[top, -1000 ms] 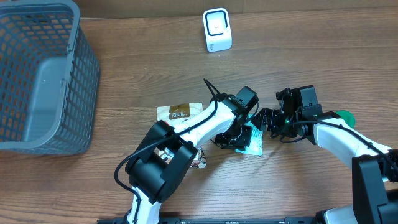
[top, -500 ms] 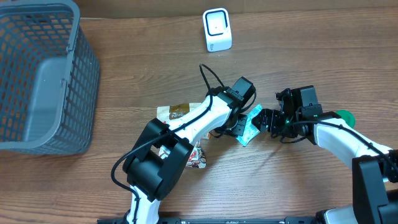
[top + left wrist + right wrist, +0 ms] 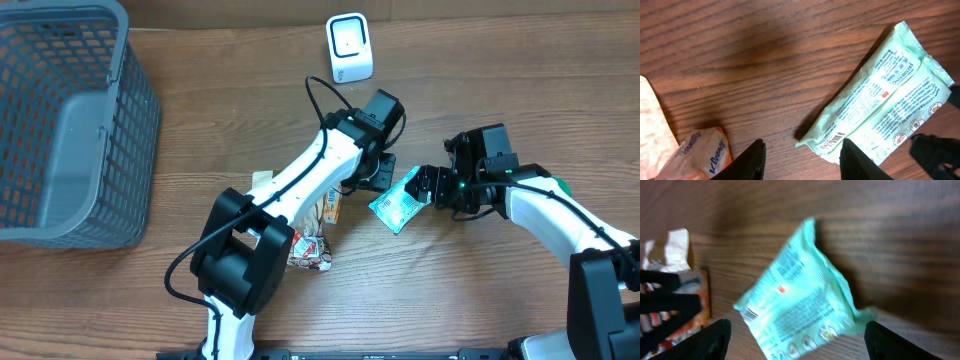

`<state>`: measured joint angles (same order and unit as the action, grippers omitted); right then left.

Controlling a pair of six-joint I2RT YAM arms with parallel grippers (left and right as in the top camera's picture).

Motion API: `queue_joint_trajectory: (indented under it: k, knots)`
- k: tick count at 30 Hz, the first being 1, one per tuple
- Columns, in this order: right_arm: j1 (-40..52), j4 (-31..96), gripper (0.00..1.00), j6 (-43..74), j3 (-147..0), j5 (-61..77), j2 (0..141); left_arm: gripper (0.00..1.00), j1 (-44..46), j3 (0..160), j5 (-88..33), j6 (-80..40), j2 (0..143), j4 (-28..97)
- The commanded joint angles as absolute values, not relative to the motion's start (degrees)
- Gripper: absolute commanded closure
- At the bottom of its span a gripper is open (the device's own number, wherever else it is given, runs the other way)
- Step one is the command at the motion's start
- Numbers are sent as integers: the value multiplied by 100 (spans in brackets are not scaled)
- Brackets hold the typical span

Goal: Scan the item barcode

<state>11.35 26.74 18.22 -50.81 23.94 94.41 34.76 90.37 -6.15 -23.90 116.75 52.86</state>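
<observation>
Green wipes packet [image 3: 398,205] lies on the worktop [image 3: 500,80] right of centre, long axis lower-left to upper-right. Right gripper [image 3: 797,330] is at its upper-right end, spread wide and straddling it, with a gap on one side and no clamp visible. Left gripper [image 3: 802,155] is just left of the packet, spread, nothing between the fingers. Barcode [image 3: 832,140] faces up near the lower-left end. Scanner [image 3: 349,47] sits at top centre, well apart, with bare wood between. Right arm is nearer, so it looks like its pick. Tissue pack [image 3: 331,206] lies near, to the left.
</observation>
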Motion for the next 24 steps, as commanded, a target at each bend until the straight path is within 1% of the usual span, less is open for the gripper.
queue_joint_trajectory:
  k: [1, 7, 11, 18, 24]
  knots:
    - [1149, 2718, 12, 1769, -5221, 2292, 9463, 60, 3481, 8921, -1024, -2657, 11695, 5295]
    - [1149, 2779, 12, 1494, -5216, 1964, 9463, 62, 3500, 8532, -1649, -2729, 11695, 4934]
    - [1149, 2775, 12, 1470, -5216, 1841, 9463, 61, 3500, 8475, -1634, -2759, 11695, 4919]
    - [1149, 2777, 12, 1317, -5214, 1846, 9463, 63, 3544, 8093, -1411, -3052, 11695, 4512]
    - [1149, 2773, 11, 1299, -5214, 1848, 9463, 71, 3544, 7802, -1100, -3221, 11695, 4174]
